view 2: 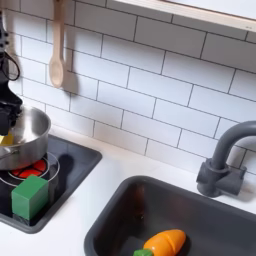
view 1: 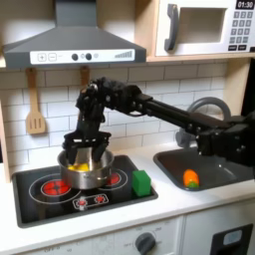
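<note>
1. Steel pot (view 1: 84, 171) sits on the left burner of the black stove (view 1: 40, 204) in the first exterior view; the end effector (view 1: 82, 142) hangs straight above its mouth, close to the rim, and a yellow thing (view 1: 84, 158) lies inside the pot just below the fingers; the fingers are apart.
2. Green block (view 1: 141, 182) stands on the stove's right part, just beside the pot, near the stove's front right edge; in the second exterior view the pot (view 2: 24, 138) stands behind the block (view 2: 30, 197), a small gap between them.
3. White tabletop (view 1: 189, 204) lies bare between stove and sink (view 1: 221, 174); a carrot (view 1: 190, 178) lies in the sink, well apart from the pot; a wooden spatula (view 1: 35, 120) hangs on the tiled wall behind.
4. Upright, the pot opens toward the end effector; in the second exterior view the carrot (view 2: 163, 242) lies with its long axis running left to right.
</note>
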`<action>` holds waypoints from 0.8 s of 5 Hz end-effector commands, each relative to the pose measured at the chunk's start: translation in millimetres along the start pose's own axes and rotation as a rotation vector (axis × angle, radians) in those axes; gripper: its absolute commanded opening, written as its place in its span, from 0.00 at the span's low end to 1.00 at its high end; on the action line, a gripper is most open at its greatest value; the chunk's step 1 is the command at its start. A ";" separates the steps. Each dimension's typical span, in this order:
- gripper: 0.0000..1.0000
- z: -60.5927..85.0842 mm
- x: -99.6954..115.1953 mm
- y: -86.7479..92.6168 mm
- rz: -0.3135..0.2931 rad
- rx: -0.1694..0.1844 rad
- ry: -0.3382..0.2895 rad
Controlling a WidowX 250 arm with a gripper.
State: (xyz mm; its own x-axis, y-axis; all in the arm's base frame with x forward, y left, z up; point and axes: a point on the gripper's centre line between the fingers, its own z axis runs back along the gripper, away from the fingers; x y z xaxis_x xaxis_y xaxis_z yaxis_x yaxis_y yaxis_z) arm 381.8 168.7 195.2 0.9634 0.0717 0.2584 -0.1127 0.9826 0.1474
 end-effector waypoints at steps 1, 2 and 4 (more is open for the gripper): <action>1.00 -5.9 3.0 -1.0 -0.001 -0.002 -0.010; 1.00 -12.0 3.3 -1.1 0.000 -0.009 -0.013; 1.00 -23.1 0.5 -4.2 -0.002 -0.018 -0.026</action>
State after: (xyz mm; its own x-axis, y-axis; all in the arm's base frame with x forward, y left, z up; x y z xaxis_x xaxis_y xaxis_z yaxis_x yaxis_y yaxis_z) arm 388.3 167.3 171.4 0.9585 0.0625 0.2782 -0.1026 0.9860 0.1318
